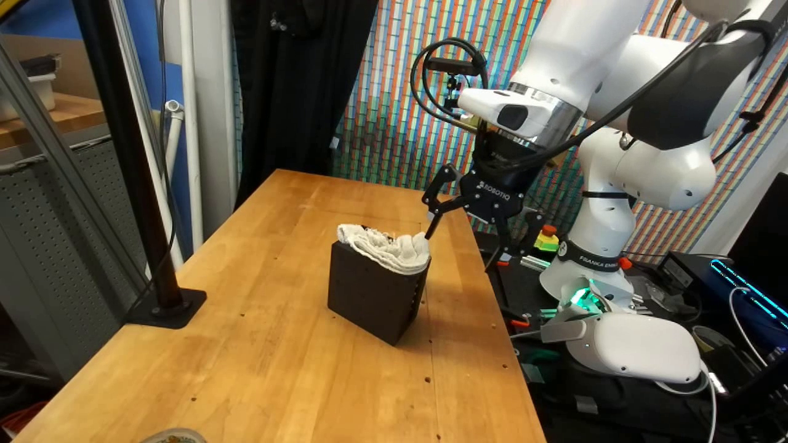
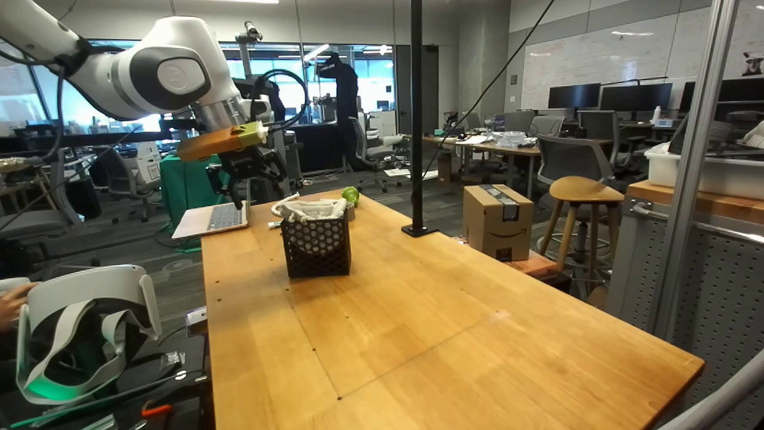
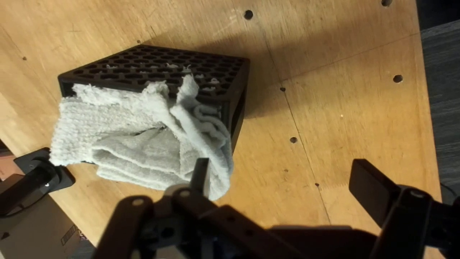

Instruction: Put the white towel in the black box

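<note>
In an exterior view, the white towel [image 1: 394,250] bulges from inside the black box [image 1: 374,294]; the nearby tool [image 1: 462,249] reads ROBOTIQ, the robot base [image 1: 575,275] FRANKA. In an exterior view, a cardboard carton [image 2: 496,224] bears Amazon's smile. In the wrist view, the tool gapes, holding nothing: grasping seems yet to come; next, probably descend and grip the towel.

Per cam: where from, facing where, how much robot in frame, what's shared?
Exterior view: above the table, angled down toward the colorful backdrop; arm, base and gripper at right.
Exterior view: above the table, facing along it toward the laptop; arm and gripper upper left, no base.
Wrist view: on the wrist, facing down at the towel in the black box; only gripper, lower edge.
Both exterior views share towel, black box, headset, pole; arm and pole swap sides: probably opposed.
</note>
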